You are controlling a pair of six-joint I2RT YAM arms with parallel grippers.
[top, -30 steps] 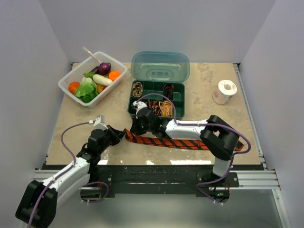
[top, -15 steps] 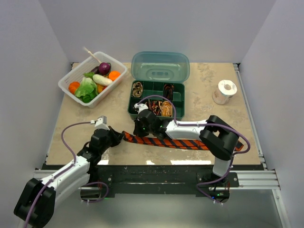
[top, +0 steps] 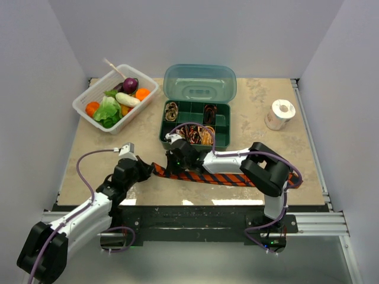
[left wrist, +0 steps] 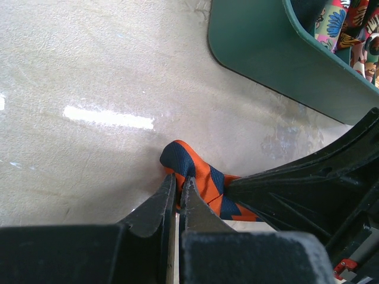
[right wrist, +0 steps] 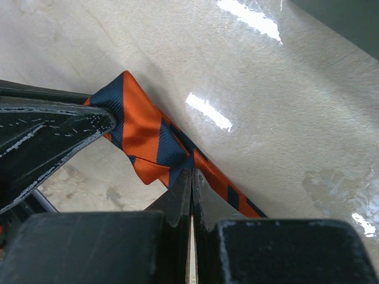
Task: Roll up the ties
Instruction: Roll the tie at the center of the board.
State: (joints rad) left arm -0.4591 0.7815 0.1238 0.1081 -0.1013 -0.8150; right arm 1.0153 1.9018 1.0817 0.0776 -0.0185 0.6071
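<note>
Your left tool (left wrist: pixel 179 181) pinched the folded end of the striped tie (left wrist: pixel 201 176), and your right tool (right wrist: pixel 192 175), pressed together, pushed down on the same tie just beside it. The rest lay along the counter (top: pixel 95 152) before the green box (top: pixel 200 83).

tie (top: pixel 228 178): orange, navy diagonal stripes | organiser box (top: pixel 199 83): teal | basket (top: pixel 136 110): white | table (top: pixel 106 148): beige marbled

Plain pale walls (top: pixel 195 29) enclose a beige marbled tabletop (top: pixel 254 94), brightly lit.
</note>
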